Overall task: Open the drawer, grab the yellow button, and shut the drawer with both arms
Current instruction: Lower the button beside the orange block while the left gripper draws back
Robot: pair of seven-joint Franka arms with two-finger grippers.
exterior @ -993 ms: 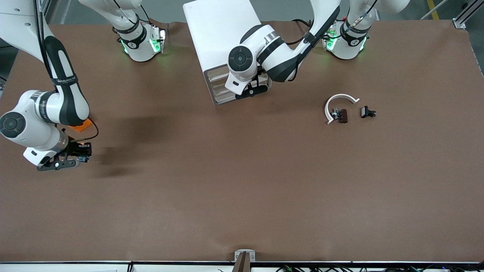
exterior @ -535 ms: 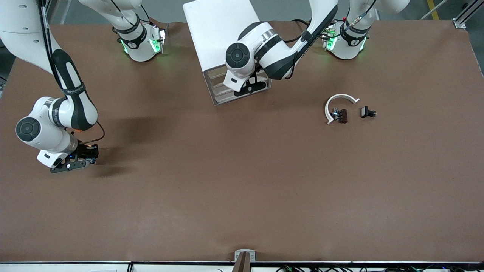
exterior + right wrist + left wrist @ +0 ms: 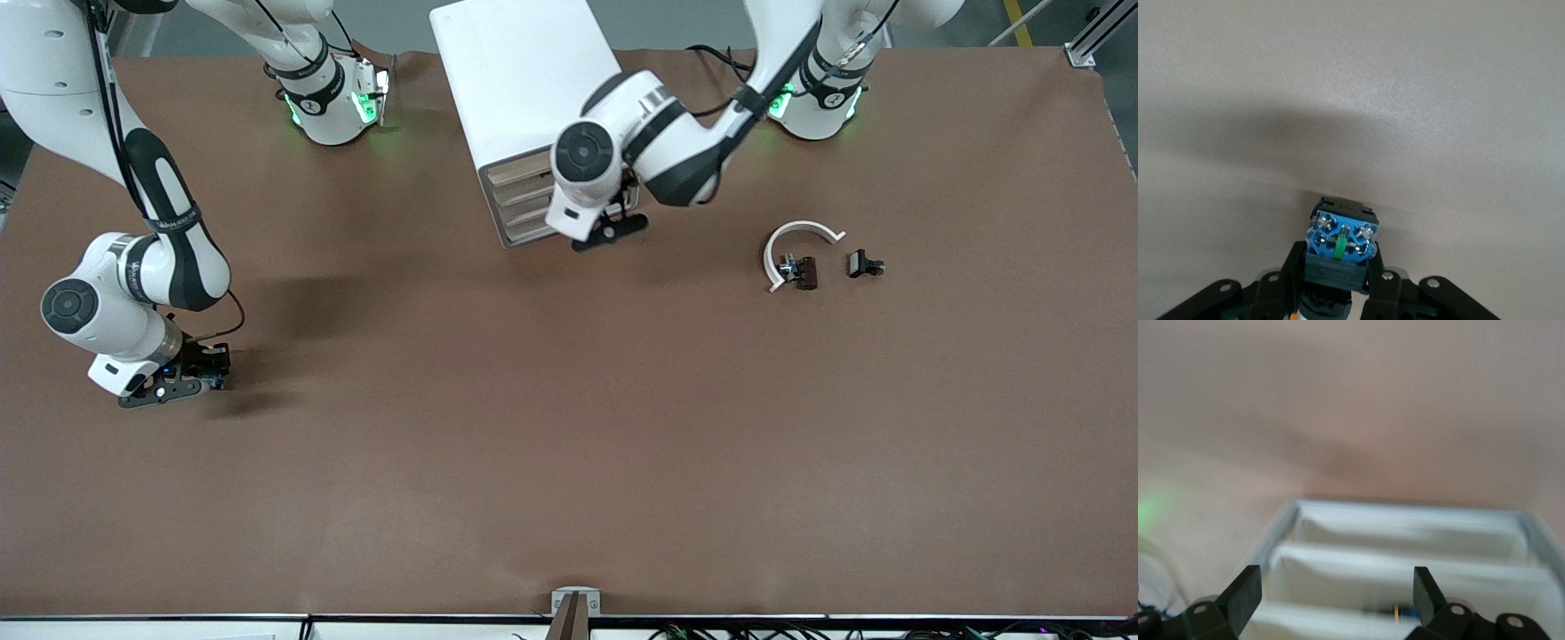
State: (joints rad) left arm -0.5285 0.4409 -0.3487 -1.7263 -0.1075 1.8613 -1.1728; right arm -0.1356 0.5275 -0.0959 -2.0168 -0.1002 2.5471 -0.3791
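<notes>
The white drawer cabinet (image 3: pixel 520 80) stands near the robots' bases, and its stacked drawer fronts (image 3: pixel 520 200) look level with one another. My left gripper (image 3: pixel 612 229) is open and empty just in front of those fronts. In the left wrist view its fingers (image 3: pixel 1245 593) frame the white drawer ledges (image 3: pixel 1405 553). My right gripper (image 3: pixel 191 380) is low over the table at the right arm's end. It is shut on the button (image 3: pixel 1340 243), which shows a blue terminal face and a dark body between the fingers.
A white curved part (image 3: pixel 794 238), a small brown clip (image 3: pixel 805 272) and a small black clip (image 3: pixel 864 264) lie on the brown table toward the left arm's end. The right arm hides the orange block.
My left gripper moved slightly away from the drawer fronts and toward the left arm's end. My right gripper shifted slightly toward the table's middle with the button and has settled.
</notes>
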